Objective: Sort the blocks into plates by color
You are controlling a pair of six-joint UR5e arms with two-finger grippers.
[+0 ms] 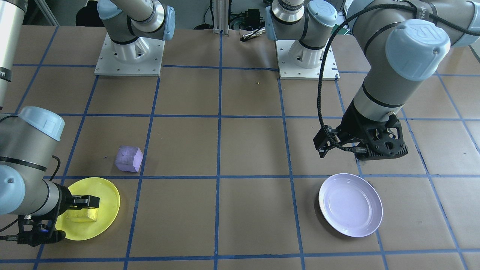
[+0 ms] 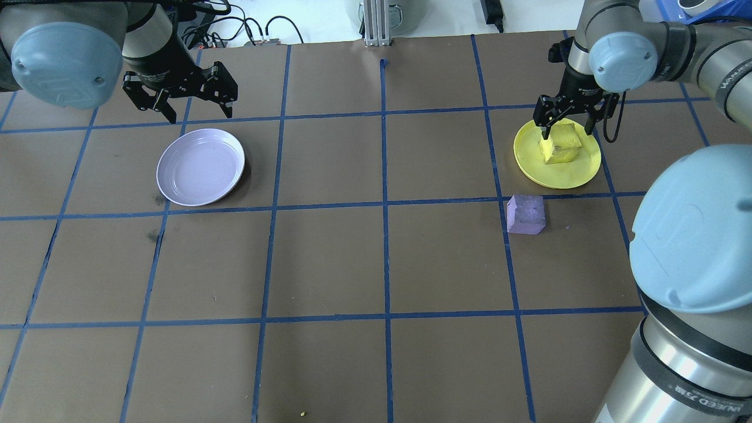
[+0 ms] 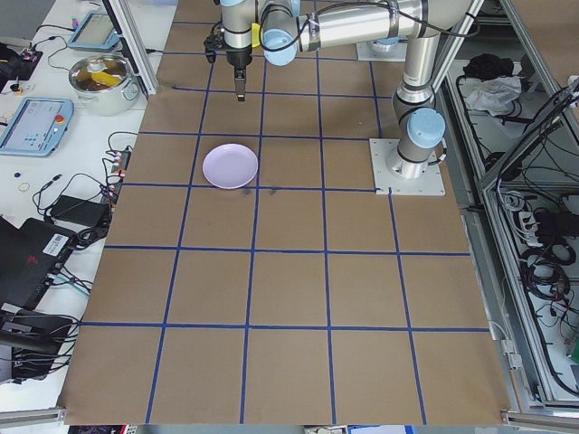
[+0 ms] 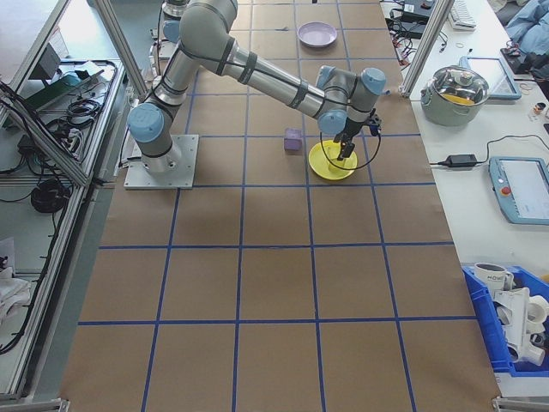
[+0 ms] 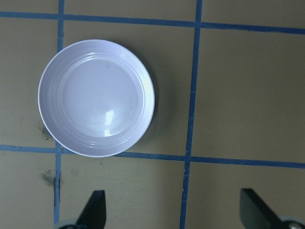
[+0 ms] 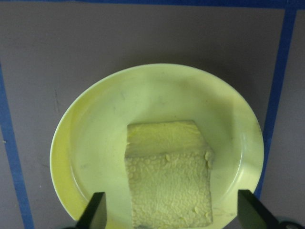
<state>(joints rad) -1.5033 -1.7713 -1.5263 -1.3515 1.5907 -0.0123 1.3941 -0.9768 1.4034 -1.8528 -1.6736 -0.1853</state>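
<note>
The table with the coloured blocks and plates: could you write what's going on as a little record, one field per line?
Yellow block: lying in the yellow plate
Purple block: on the table beside the yellow plate, in no plate
Lavender plate: holds nothing
Right gripper: open, fingers either side of the yellow block, not clamping it
Left gripper: open, holding nothing, hovering by the lavender plate
Sorting: yellow done, purple not yet

Legible markings, few. "UR" logo embossed on the blue joint cap of the left arm, front-facing view. Partial white lettering, apparently "WAN…", on that arm's black band. Inverted white lettering on the right arm's black band, overhead view; not reliably readable.
</note>
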